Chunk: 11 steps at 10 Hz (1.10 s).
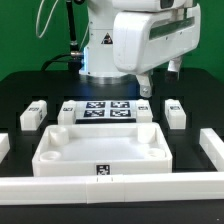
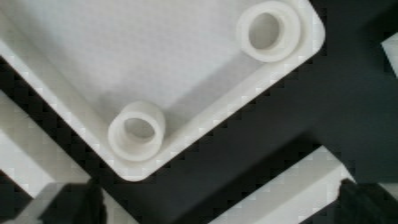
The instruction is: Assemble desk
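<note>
The white rimmed tabletop (image 1: 100,146) lies flat on the black table, front centre in the exterior view. The wrist view shows one end of it (image 2: 160,60) with two round corner sockets (image 2: 270,30) (image 2: 139,131). Blocky white tagged legs lie behind it: two on the exterior view's left (image 1: 34,114) (image 1: 68,108) and two on its right (image 1: 143,108) (image 1: 175,112). My gripper (image 1: 143,87) hangs above the table by the tabletop's right end. In the wrist view the gripper (image 2: 214,205) is open and empty, over bare black table just off the tabletop's rim.
The marker board (image 1: 106,110) lies flat behind the tabletop. Long white border bars run along the front (image 1: 110,184) and the sides (image 1: 210,146); one bar crosses the wrist view (image 2: 320,185). The robot's white body (image 1: 120,40) stands at the back.
</note>
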Available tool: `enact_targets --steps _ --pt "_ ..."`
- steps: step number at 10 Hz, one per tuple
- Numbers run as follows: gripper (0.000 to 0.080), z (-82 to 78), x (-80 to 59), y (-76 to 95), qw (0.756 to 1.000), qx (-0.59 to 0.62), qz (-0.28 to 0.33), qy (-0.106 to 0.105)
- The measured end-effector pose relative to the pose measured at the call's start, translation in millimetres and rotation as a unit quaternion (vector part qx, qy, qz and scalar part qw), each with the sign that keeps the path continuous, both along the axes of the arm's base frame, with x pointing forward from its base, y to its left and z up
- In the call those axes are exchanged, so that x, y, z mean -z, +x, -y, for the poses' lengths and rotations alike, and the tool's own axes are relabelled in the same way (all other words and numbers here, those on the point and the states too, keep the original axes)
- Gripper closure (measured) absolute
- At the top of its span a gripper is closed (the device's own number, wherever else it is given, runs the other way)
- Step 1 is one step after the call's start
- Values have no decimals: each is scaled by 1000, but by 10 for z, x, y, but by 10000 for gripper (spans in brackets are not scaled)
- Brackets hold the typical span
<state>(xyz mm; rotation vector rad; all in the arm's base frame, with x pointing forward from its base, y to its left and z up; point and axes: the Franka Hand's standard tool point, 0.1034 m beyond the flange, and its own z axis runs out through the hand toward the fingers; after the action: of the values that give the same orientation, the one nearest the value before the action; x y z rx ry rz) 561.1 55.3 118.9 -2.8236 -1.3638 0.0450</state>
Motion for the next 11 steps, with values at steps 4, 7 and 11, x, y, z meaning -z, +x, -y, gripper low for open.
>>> enact_targets --steps 4,7,11 --pt "150 0 0 0 1000 0 0 0" --pt "150 0 0 0 1000 0 0 0" --pt "150 0 0 0 1000 0 0 0"
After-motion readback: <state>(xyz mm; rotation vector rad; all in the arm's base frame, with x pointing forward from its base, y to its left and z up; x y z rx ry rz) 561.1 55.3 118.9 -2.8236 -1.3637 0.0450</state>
